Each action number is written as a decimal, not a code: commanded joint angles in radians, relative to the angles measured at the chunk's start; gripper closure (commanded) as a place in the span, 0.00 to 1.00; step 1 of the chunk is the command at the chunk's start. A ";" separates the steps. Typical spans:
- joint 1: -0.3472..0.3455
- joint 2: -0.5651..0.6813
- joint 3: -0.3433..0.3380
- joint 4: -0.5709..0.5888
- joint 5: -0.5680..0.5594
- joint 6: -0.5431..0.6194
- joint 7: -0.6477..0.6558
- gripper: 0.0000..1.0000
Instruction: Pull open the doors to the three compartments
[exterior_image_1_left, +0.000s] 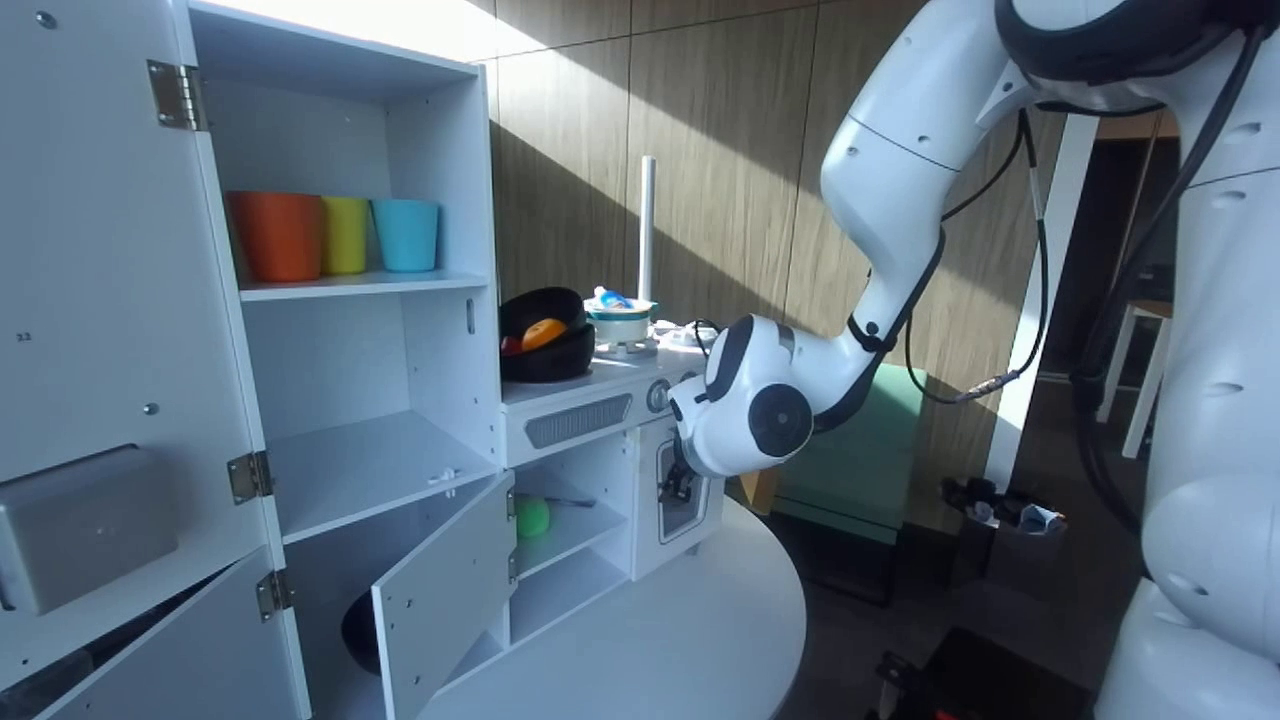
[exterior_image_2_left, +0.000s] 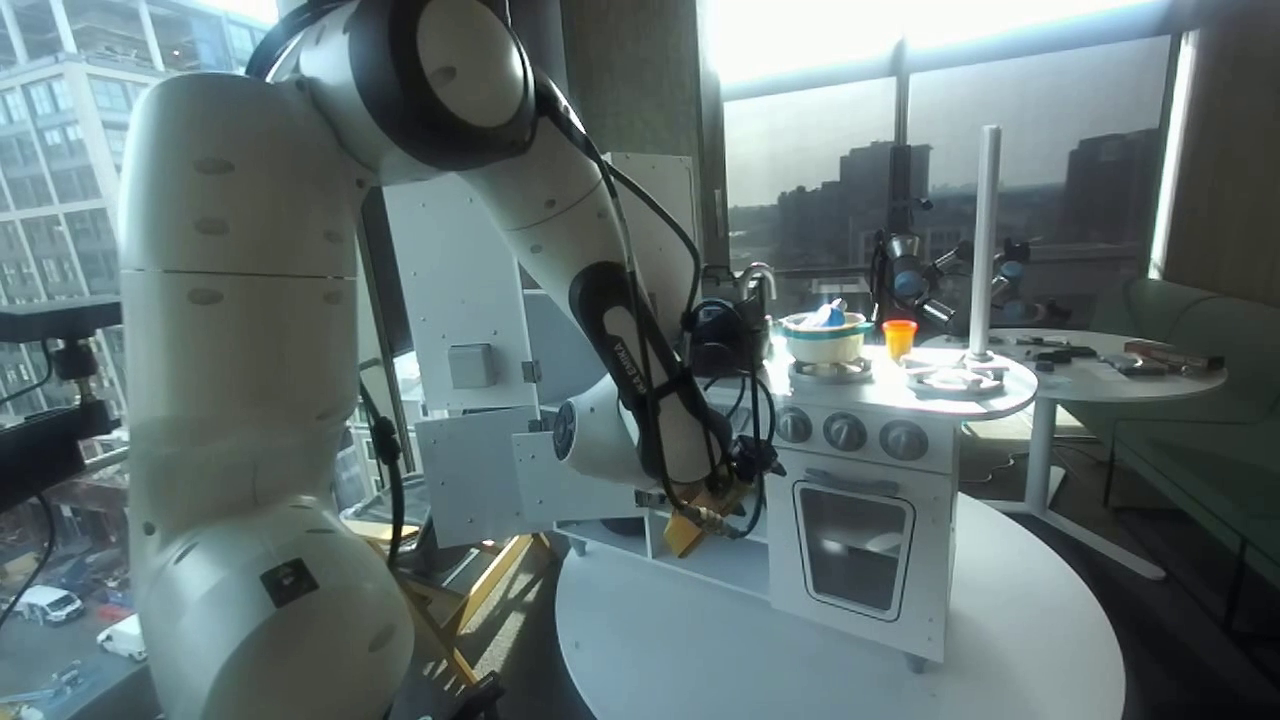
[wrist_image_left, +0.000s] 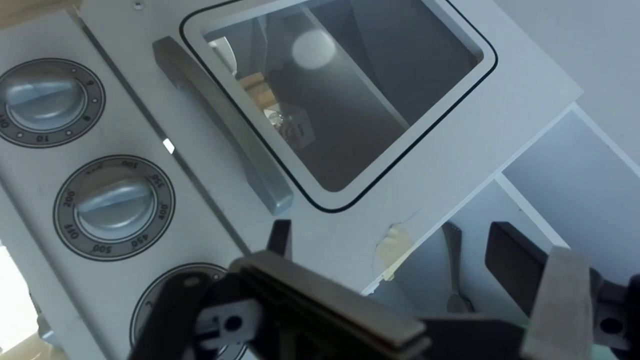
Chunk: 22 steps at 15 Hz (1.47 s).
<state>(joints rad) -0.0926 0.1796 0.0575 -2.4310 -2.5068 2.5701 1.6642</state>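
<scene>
Nearest, the jaws stand wide apart with nothing between them, in front of the oven door (exterior_image_2_left: 855, 550), presumably spread to take its handle (wrist_image_left: 225, 124); that lies outside their gap, beside one of them, and contact I cannot judge. The handle runs aslant to them, so some turning is likely needed first. The oven door sits closed, the only one of the three still to pull. Knobs (wrist_image_left: 114, 206) sit just above the oven door, close enough to get bumped. Higher above that door, a pot (exterior_image_2_left: 825, 342) rests on a burner (exterior_image_2_left: 832, 371) as if for pretend cooking. Below the oven door, the desk (exterior_image_2_left: 700, 655) carries the toy kitchen (exterior_image_1_left: 450, 380), probably to bring it within reach. Right beside the oven door is the middle cubby (exterior_image_1_left: 585, 528), laid bare because its small door (exterior_image_1_left: 445, 595), hinged on the side away from the oven door, is swung back. Farther from the oven door, the lower cupboard (exterior_image_1_left: 345, 560) holds a dark bowl (exterior_image_1_left: 362, 633), partly hidden; its panel (exterior_image_1_left: 190, 650) stands open too, leaving a way in.
</scene>
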 joint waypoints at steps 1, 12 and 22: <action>-0.029 0.033 -0.027 0.032 0.005 0.034 -0.025 0.00; -0.043 0.032 -0.011 0.049 0.004 0.007 -0.014 0.00; -0.061 0.090 -0.023 0.140 0.005 0.033 -0.064 0.00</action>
<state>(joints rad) -0.1365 0.2377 0.0447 -2.3263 -2.5068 2.5801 1.6143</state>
